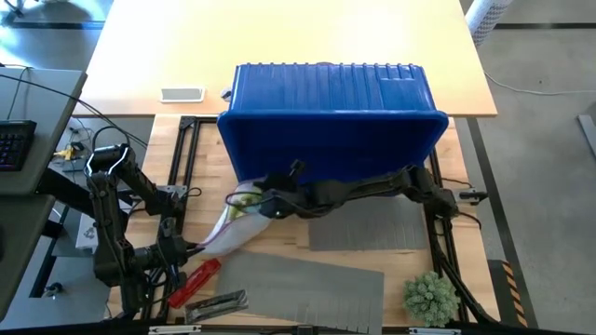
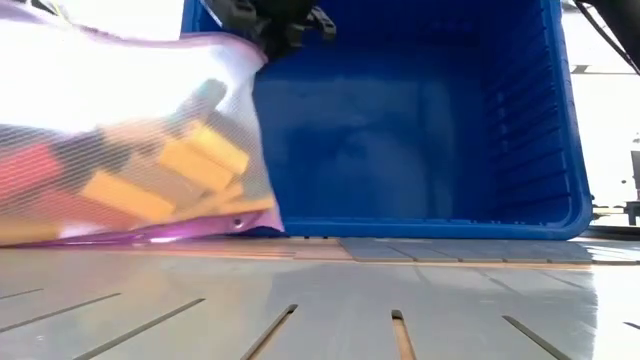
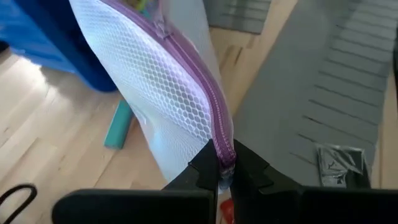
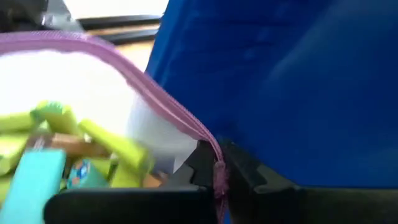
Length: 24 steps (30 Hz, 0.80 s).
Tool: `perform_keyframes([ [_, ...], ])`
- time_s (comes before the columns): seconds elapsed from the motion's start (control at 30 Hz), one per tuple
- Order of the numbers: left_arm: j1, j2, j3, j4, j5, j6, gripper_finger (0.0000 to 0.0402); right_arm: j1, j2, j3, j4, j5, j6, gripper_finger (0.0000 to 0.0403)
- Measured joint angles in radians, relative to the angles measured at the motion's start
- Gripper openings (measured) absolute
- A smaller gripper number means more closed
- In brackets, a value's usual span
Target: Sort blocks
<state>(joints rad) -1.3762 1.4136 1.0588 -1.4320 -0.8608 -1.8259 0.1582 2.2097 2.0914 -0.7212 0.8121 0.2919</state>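
Observation:
A white mesh bag (image 1: 235, 221) with a purple zipper edge stretches between my two grippers, in front of a blue bin (image 1: 335, 121) tipped on its side. Lime, teal and tan blocks (image 4: 81, 155) show through its opening, and tan ones (image 2: 170, 175) through the mesh. One teal block (image 3: 118, 124) lies flat on the wooden table beside the bag. My left gripper (image 1: 194, 249) is shut on the bag's near end. My right gripper (image 1: 263, 203) is shut on its far end, close to the bin's mouth. My left gripper pinches the purple zipper edge (image 3: 222, 148) at the bag's near end between its two fingers (image 3: 202, 168). The bag runs away from the fingers toward the bin, its zipper line drawn fairly straight. My right gripper pinches the purple zipper edge (image 4: 214, 155) at the bag's far end between its two fingers (image 4: 199, 163), slanting down from the table's right. The opening gapes beside the fingers, and the blocks lie lower in the bag.
The bin's open side (image 2: 420, 130) faces the near edge. Grey slotted mats (image 1: 307, 288) (image 1: 368, 228) lie on the table. A red bar-shaped item (image 1: 193, 281) and a silver packet (image 1: 219, 302) lie near the front left, a green spiky ball (image 1: 430, 298) at the front right.

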Motion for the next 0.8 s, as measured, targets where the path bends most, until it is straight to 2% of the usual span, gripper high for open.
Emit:
perform_keyframes([
  [0.13,0.001,0.000,0.000,-0.009,-0.042,0.022,0.0000,-0.032,-0.020,0.001,-0.024,-0.007,-0.002,0.0002],
  [0.17,0.001,0.000,0.000,-0.012,-0.048,0.023,0.0000,-0.045,-0.020,0.001,-0.053,-0.045,0.025,0.0002],
  [0.27,0.000,0.000,0.000,-0.008,-0.058,0.022,0.0000,-0.074,-0.020,0.002,-0.136,-0.260,0.118,0.0001],
  [0.3,0.000,0.000,0.000,-0.009,-0.058,0.023,0.0000,-0.078,-0.016,0.002,-0.163,-0.290,0.121,0.0001],
  [0.43,0.001,0.000,0.000,-0.044,-0.065,0.016,0.0000,-0.097,-0.002,0.002,-0.221,-0.206,-0.031,0.0000],
  [0.5,0.004,0.000,0.000,-0.064,-0.066,-0.007,0.0000,-0.110,-0.014,0.002,-0.201,-0.267,-0.098,0.0000],
  [0.63,0.008,0.000,0.000,-0.068,-0.068,-0.011,0.0000,-0.088,-0.035,0.004,-0.099,-0.411,-0.342,0.0009],
  [0.7,0.011,0.000,0.000,-0.071,-0.065,-0.013,0.0000,-0.078,-0.037,0.003,-0.090,-0.439,-0.416,0.0027],
  [0.8,0.016,0.000,0.000,-0.068,-0.069,-0.013,0.0000,-0.083,-0.039,0.003,-0.081,-0.480,-0.428,0.0069],
])
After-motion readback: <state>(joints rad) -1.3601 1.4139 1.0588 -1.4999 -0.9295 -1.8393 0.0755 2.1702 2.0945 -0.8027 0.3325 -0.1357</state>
